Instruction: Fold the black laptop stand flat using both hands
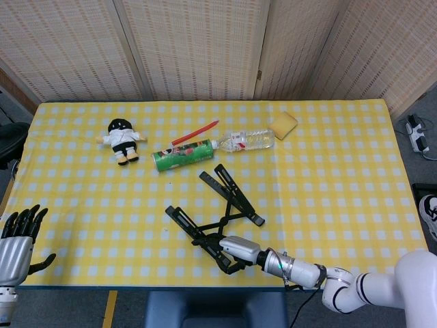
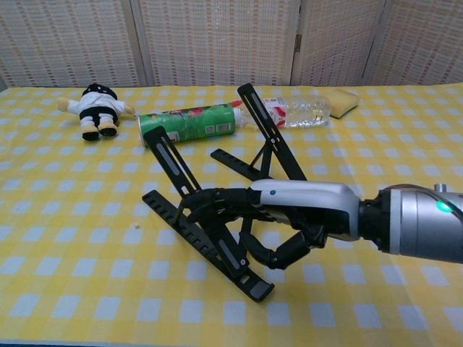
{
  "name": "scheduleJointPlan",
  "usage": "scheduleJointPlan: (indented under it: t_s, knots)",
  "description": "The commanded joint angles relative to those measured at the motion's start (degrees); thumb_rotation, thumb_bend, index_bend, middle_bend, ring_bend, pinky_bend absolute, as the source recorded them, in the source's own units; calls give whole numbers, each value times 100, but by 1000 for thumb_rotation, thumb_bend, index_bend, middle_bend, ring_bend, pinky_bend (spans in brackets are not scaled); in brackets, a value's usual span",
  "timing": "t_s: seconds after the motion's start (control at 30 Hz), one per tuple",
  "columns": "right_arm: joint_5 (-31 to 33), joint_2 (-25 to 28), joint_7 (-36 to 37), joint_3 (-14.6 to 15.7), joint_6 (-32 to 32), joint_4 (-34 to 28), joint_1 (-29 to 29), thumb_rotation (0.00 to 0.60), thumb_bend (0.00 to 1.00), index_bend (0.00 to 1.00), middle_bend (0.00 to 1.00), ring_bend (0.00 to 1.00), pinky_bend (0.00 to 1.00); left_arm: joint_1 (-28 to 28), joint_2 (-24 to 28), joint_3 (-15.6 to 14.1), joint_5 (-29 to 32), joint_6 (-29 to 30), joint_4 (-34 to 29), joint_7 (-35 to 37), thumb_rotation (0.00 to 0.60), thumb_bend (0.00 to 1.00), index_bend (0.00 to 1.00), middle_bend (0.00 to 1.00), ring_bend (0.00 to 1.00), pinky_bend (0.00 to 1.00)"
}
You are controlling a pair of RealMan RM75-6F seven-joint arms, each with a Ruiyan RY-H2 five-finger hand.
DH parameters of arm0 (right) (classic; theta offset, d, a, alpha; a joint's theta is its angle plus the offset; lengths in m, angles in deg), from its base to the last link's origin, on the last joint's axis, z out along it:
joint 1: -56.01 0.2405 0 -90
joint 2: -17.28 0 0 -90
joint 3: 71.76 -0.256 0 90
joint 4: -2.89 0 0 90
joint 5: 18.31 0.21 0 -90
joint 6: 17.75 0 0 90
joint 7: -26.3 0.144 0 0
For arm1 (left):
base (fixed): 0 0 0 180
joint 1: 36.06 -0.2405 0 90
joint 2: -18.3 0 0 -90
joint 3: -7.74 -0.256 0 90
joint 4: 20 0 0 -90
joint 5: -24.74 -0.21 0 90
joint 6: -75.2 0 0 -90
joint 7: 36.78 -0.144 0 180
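- Right hand (image 2: 278, 224): fingers curled around the near rail of the black laptop stand (image 1: 208, 219), gripping it at the table's front edge.
- Stand: still propped open, long axis running diagonally away toward the green can (image 1: 182, 154).
- Left hand (image 1: 17, 236): empty, fingers spread, well apart at the far left; the right is nearer.

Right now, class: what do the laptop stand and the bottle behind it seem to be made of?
Laptop stand: thin black bars with a matte finish and punched slots; plastic or coated metal, the look leaves it open. Bottle: clear, see-through walls with a printed label, most likely plastic.
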Motion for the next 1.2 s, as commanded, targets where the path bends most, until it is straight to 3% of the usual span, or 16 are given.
scheduleJointPlan:
  t_s: [0.03,0.3,0.33,0.43,0.53,0.63,0.73,1.2]
  knots:
    - [37,376,-180,151,342,-245,-167,600,811,0,122,129,0,-10,-8,3,16,1,37,36,600,208,34,58,0,0]
    - [435,1611,-645,487,1136,-590,-853,600,799,0,122,127,0,8,-23,-2,-56,2,-2,10,600,207,34,58,0,0]
    - [546,1694,-618,483,1172,-577,-918,600,760,0,122,128,0,13,-30,-4,-64,-3,-12,-1,600,207,34,58,0,0]
    - [899,1829,-338,405,1176,-467,-1048,600,518,0,115,128,0,41,-53,-14,-87,-47,-53,-60,600,208,34,58,0,0]
    - [1095,1754,41,320,986,-256,-1035,577,371,0,97,115,0,73,-66,-13,-110,-81,-107,-112,600,207,34,58,0,0]
    - [1194,1577,355,240,706,41,-946,485,289,0,65,85,0,85,-52,-10,-119,-89,-140,-142,600,208,34,58,0,0]
    - [1297,1353,600,134,435,357,-847,451,279,0,43,76,0,82,-36,-6,-91,-93,-149,-153,600,207,34,58,0,0]
    - [1225,384,1650,-107,-351,1505,-344,449,279,0,39,78,0,109,-50,0,-27,-173,-107,-140,600,207,34,58,0,0]
